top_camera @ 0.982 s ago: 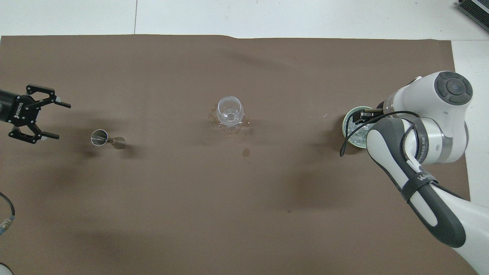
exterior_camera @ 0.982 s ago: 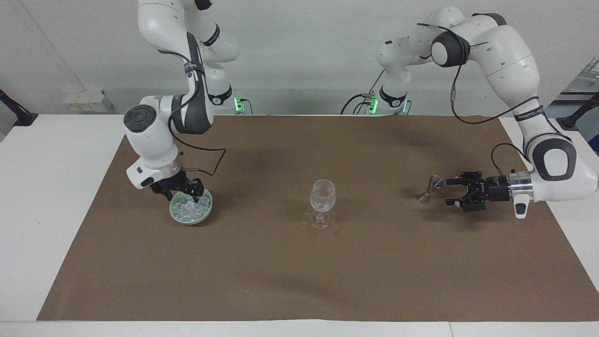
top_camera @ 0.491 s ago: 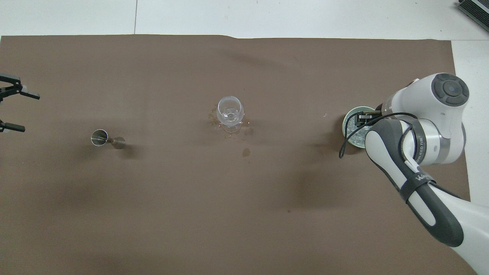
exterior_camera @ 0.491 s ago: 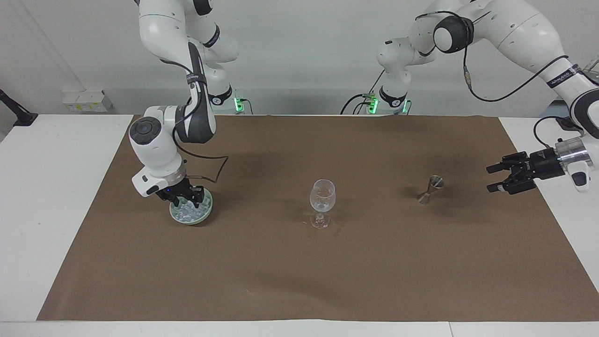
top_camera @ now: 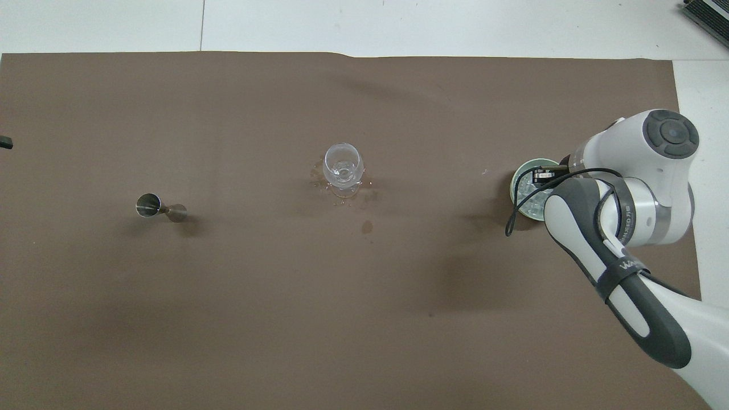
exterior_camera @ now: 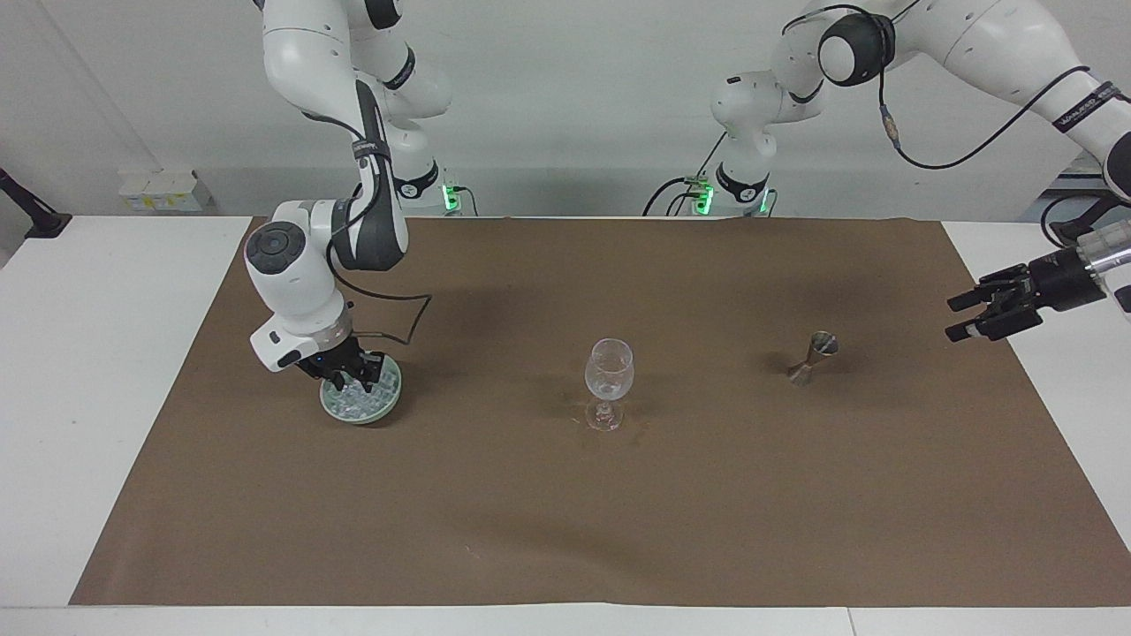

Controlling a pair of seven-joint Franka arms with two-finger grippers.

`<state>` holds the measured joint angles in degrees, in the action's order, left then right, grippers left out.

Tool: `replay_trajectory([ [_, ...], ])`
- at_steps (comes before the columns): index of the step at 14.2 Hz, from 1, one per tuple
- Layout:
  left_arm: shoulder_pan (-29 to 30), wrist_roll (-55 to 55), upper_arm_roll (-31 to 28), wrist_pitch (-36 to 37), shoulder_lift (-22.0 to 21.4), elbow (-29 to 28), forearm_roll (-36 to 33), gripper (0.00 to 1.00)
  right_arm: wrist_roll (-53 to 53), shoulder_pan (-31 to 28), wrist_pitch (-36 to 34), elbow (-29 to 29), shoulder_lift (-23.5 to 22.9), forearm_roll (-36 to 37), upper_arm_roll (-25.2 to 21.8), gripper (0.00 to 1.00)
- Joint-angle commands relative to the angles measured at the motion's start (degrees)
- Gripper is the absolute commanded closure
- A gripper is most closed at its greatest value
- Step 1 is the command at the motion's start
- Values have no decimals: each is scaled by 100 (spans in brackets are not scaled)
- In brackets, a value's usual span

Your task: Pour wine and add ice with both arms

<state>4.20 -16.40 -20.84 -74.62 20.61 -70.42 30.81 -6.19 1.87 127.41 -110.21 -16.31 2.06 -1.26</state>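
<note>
A pale green bowl (exterior_camera: pixel 394 387) (top_camera: pixel 514 183) holds the ice (exterior_camera: pixel 352 405) (top_camera: pixel 529 204) at the right arm's end of the brown mat. My right gripper (exterior_camera: pixel 350 382) (top_camera: pixel 544 175) is down in the heap, its fingertips closed among the chunks. A clear stemmed glass (exterior_camera: pixel 610 371) (top_camera: pixel 343 165) stands mid-mat. A small metal jigger (exterior_camera: pixel 811 358) (top_camera: pixel 159 208) stands upright toward the left arm's end. My left gripper (exterior_camera: pixel 951 319) hangs open and empty over the mat's edge there. In the overhead view only one of its fingertips (top_camera: pixel 4 142) shows. Wine is out of view.
Wet spots (top_camera: pixel 367 228) mark the mat around the glass foot. The right arm's black cable (exterior_camera: pixel 415 314) loops just above the mat beside the bowl. White table borders the mat (exterior_camera: pixel 565 512) at both ends.
My left gripper has drawn back from the jigger and risen toward its end of the table, staying open. My right gripper has sunk into the ice and closed.
</note>
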Motion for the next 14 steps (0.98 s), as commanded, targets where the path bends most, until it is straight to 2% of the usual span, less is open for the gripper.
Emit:
replay_trajectory([
  [1,-305,251,-16,88,-240,72,-505,0,48,-55,12,-10,101,84,38,100],
  [5,-735,831,-8,272,-723,72,-1207,0,74,-64,4,95,110,84,20,100],
  [8,-1201,858,1,448,-1023,64,-1787,0,65,-64,-382,253,338,76,3,100],
  [11,-1947,858,1,528,-1251,64,-2604,0,56,-64,-865,420,619,58,3,100],
  [14,-2265,867,10,563,-1410,64,-2817,0,30,-11,-1278,640,795,14,11,100],
])
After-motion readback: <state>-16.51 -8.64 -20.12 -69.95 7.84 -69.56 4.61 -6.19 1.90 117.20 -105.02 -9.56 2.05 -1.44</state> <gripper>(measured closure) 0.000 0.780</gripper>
